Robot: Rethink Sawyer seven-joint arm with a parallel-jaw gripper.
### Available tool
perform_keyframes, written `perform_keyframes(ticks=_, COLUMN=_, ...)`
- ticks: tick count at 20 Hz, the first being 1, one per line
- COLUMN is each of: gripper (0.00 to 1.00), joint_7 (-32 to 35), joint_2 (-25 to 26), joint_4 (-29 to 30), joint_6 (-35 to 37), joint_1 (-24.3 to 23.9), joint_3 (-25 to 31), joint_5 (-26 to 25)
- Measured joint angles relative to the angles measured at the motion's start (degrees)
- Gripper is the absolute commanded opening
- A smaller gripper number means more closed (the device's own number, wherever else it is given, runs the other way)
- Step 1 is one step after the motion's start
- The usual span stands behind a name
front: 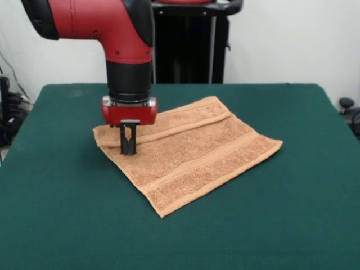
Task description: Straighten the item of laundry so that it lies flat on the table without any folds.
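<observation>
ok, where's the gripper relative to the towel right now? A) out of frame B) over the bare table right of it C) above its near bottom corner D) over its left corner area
D: the gripper comes down onto the towel near its left corner.

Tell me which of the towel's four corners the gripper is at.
The gripper is at the orange-tan hand towel's corner on the picture's left, where the edge looks folded over. The other three corners, at the back, right and front, lie flat on the green table.
</observation>
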Motion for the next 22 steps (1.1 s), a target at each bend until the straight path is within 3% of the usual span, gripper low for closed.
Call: perform_keyframes(ticks=22, gripper=0.00, joint_7=0.00, joint_2=0.28, joint_4=2.29, joint_6=-6.27, joint_1=2.75, joint_3=-6.23, joint_5=0.04)
